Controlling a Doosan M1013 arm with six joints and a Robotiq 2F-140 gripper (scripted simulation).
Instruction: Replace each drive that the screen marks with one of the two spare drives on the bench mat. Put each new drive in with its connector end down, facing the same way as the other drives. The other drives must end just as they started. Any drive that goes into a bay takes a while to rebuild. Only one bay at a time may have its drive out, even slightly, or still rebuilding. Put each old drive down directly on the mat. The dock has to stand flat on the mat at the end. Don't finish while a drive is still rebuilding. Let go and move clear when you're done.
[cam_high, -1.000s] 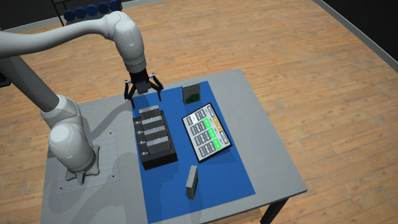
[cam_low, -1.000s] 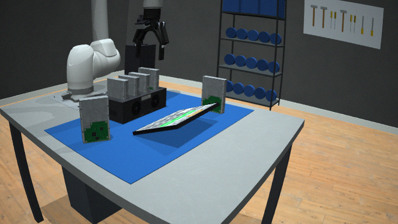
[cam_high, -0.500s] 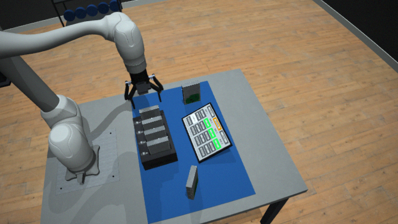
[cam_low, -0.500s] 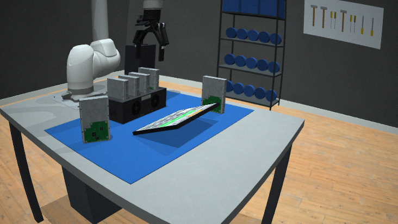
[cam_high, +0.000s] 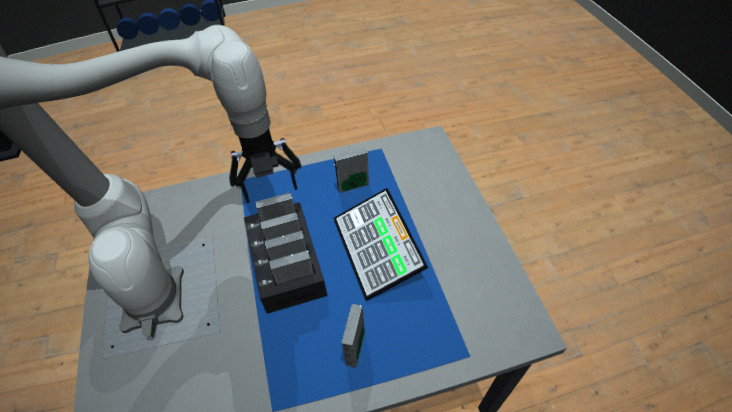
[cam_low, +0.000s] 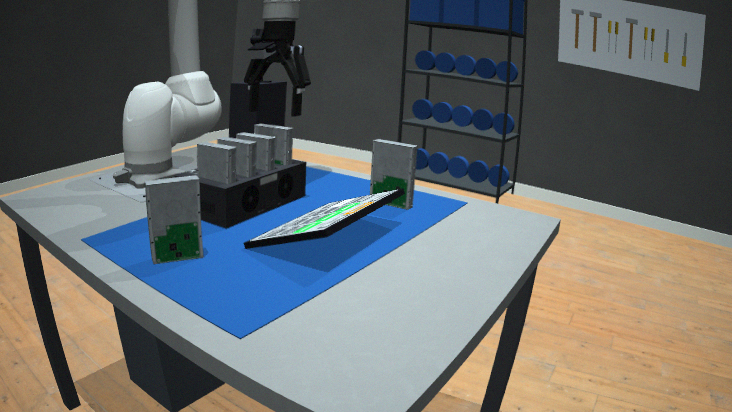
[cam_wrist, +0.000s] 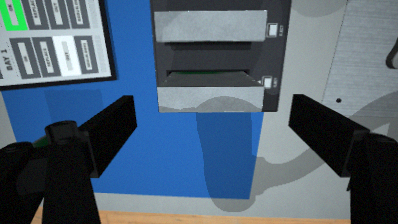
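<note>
The dock (cam_high: 294, 297) (cam_low: 215, 207) (cam_wrist: 272, 101) holds several upright drives. Its end drive, the bay 1 drive (cam_high: 279, 208) (cam_low: 273, 137) (cam_wrist: 175, 94), stands higher than the others and leans, with a strip of green board showing above the slot. My gripper (cam_high: 271, 194) (cam_low: 275, 111) (cam_wrist: 212, 110) is open and empty above that end, its fingers wide apart beyond the drive's two ends. The screen (cam_high: 380, 243) (cam_low: 325, 217) (cam_wrist: 60, 56) shows bay 1 white on OUT, three rows green, and one side box orange. One drive (cam_high: 352, 168) (cam_low: 393, 159) stands upright at the mat's back; another (cam_high: 353, 332) (cam_low: 172, 204) stands near its front.
The blue mat (cam_high: 317, 373) (cam_low: 240, 307) (cam_wrist: 150, 170) lies under the dock, screen and loose drives. The tilted screen stands beside the dock. Small eject buttons (cam_wrist: 272, 30) line the dock's robot-base side. The arm's base (cam_high: 138, 286) (cam_low: 148, 127) is beyond them.
</note>
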